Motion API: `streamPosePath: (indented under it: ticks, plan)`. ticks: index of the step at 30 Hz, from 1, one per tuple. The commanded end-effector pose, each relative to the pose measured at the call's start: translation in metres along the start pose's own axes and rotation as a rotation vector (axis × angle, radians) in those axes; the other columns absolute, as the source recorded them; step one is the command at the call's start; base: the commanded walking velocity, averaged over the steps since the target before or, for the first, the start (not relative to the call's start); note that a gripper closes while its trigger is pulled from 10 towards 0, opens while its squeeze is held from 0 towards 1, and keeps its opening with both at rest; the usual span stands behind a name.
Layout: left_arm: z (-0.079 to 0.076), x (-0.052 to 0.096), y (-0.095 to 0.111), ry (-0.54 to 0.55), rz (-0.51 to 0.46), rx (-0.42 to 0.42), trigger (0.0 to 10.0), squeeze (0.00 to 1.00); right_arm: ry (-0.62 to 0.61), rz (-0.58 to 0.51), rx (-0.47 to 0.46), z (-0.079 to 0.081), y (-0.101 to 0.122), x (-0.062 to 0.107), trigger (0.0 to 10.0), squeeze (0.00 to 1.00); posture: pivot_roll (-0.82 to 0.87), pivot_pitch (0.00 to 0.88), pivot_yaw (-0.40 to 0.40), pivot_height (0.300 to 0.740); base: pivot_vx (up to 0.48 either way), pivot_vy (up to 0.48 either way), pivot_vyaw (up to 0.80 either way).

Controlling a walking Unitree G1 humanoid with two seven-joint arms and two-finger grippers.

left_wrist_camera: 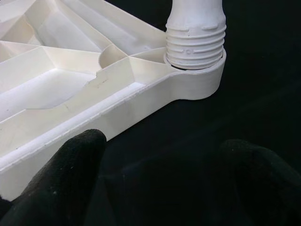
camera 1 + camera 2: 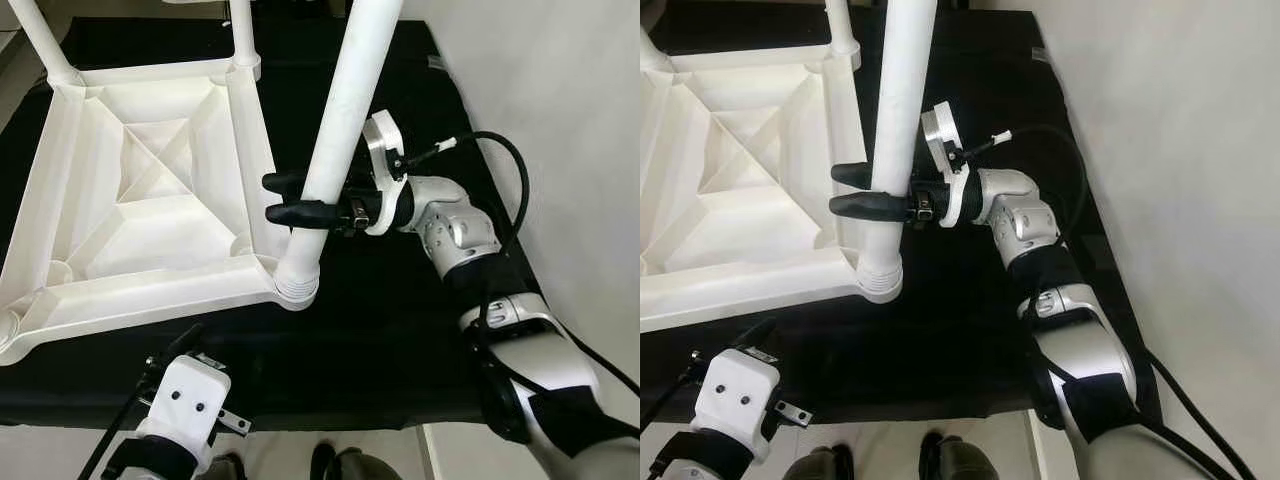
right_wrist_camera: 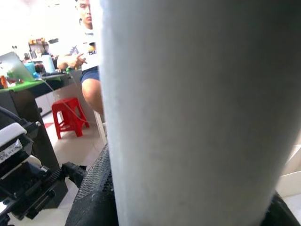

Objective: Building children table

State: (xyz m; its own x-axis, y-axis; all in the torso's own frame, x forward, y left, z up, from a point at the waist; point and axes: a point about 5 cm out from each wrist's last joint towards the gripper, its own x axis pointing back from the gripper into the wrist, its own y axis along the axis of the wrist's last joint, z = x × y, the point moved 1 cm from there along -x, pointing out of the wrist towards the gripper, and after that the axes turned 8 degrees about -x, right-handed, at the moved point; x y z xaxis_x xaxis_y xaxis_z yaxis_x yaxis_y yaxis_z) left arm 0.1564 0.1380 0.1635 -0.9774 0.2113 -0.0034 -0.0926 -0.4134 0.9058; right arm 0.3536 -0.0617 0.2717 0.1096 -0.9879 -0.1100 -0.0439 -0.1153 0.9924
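Right hand [image 2: 285, 197] clamps unmarked white leg [image 2: 340, 110] at tabletop [image 2: 130, 190] corner.

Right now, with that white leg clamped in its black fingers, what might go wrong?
Possibly three things. The leg leans, and its threads still show above the corner socket, so turning it could cross-thread or jam. The right gripper holds the leg low, so the long top could swing or slip. The upturned tabletop lies loose on the black cloth and could slide, with the left gripper only hovering near its edge.
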Motion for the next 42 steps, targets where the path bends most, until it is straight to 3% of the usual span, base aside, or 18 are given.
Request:
streamPosePath:
  ticks: [1,14,34,38,42]
  plan:
    - [-0.002,0.003,0.001,-0.01,-0.002,0.001,10.0,0.0,-0.005,0.156,0.047,0.001,-0.017,0.001,10.0,0.0,0.02,0.292,-0.122,0.74,0.0,0.0,0.0]
    - [-0.003,0.002,0.002,-0.009,-0.007,-0.003,10.0,0.0,0.131,0.287,0.146,0.014,-0.022,-0.003,10.0,0.0,0.01,0.291,-0.126,0.74,0.0,0.0,0.0]
    - [-0.004,0.003,0.002,-0.009,-0.008,0.003,10.0,0.0,0.227,0.428,0.117,0.016,-0.025,-0.005,10.0,0.0,0.02,0.282,-0.125,0.74,0.0,0.0,0.0]
    - [-0.004,0.003,0.002,-0.011,-0.007,0.004,10.0,0.0,0.222,0.426,0.117,0.013,-0.023,-0.007,10.0,0.0,0.02,0.28,-0.123,0.74,0.0,0.0,0.0]
    - [-0.005,0.004,0.003,-0.015,-0.006,0.006,10.0,0.0,0.079,0.376,0.099,-0.002,-0.02,-0.016,10.0,0.0,0.02,0.282,-0.124,0.74,0.0,0.0,0.0]
